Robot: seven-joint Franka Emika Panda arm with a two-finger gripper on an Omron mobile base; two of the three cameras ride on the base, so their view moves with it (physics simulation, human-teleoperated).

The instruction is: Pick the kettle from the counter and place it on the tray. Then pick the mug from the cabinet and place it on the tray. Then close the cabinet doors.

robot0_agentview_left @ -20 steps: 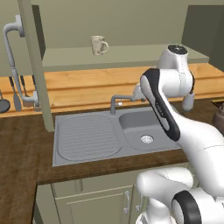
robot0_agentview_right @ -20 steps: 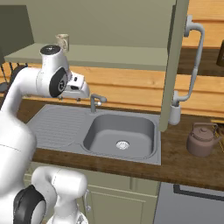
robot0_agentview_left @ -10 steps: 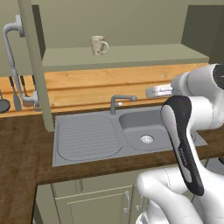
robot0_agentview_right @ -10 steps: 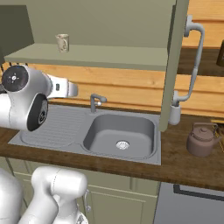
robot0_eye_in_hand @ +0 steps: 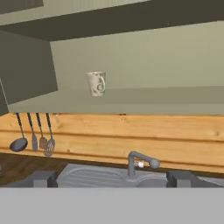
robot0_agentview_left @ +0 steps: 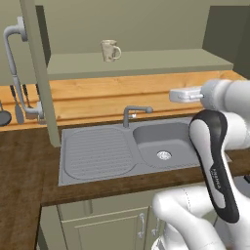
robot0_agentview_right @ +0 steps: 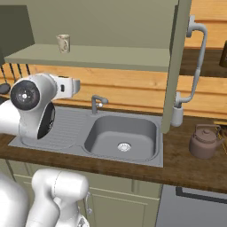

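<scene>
The cream mug [robot0_agentview_left: 111,50] [robot0_agentview_right: 64,43] [robot0_eye_in_hand: 96,83] stands upright on the pale green shelf of the open cabinet [robot0_agentview_left: 146,63]. Both cabinet doors stand open: the left one [robot0_agentview_left: 34,73] and the right one [robot0_agentview_right: 177,66]. A brown kettle [robot0_agentview_right: 206,142] sits on the dark counter [robot0_agentview_right: 186,164] right of the sink. Behind it, at the picture's edge, shows a thin tan-yellow rim of the tray [robot0_agentview_right: 221,125]. My gripper [robot0_eye_in_hand: 111,179] is open and empty, its fingertips [robot0_eye_in_hand: 41,178] wide apart. It hangs above the sink, facing the wall below the mug.
A grey steel sink [robot0_agentview_left: 166,144] with a drainboard and a faucet [robot0_agentview_left: 133,113] lies under the hand. A long curved handle is on the right door. Utensils [robot0_eye_in_hand: 35,140] hang on the orange-wood wall at the left. My own arm [robot0_agentview_left: 215,161] stands over the sink's right side.
The arm has folded back toward the base, and the hand has shifted right in the left base view. The mug and kettle have not moved.
</scene>
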